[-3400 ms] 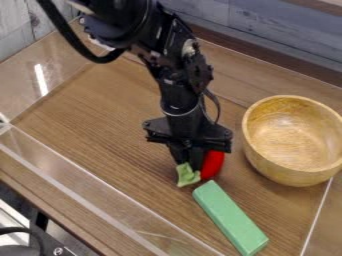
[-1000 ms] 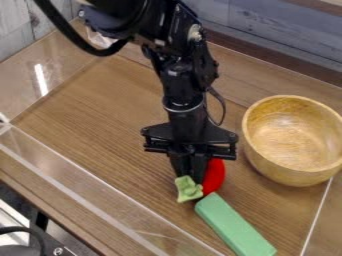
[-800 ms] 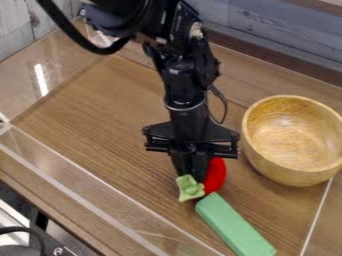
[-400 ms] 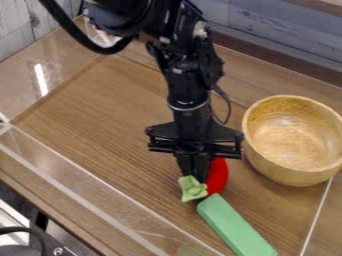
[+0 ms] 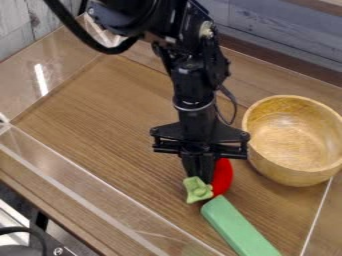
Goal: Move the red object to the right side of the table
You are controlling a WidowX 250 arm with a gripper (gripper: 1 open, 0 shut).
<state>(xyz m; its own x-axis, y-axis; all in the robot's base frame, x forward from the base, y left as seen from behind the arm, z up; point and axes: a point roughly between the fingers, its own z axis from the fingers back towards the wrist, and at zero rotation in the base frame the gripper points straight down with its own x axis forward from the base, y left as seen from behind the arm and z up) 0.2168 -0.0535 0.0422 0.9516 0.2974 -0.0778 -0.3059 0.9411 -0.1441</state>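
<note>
The red object is a small red toy with a light green leafy end. It lies on the wood-grain table just left of the wooden bowl. My gripper points straight down onto it. The dark fingers are shut on the red object where the red body meets the leaf, with red showing on their right and green at their lower left. The fingertips themselves are hard to make out against the toy.
A large wooden bowl stands just right of the gripper. A flat green rectangular block lies right in front of the toy, touching or nearly touching it. Low clear acrylic walls edge the table.
The arm, with the red toy at its fingers, has crept a little toward the lower right. The green block has been shifted the same way.
</note>
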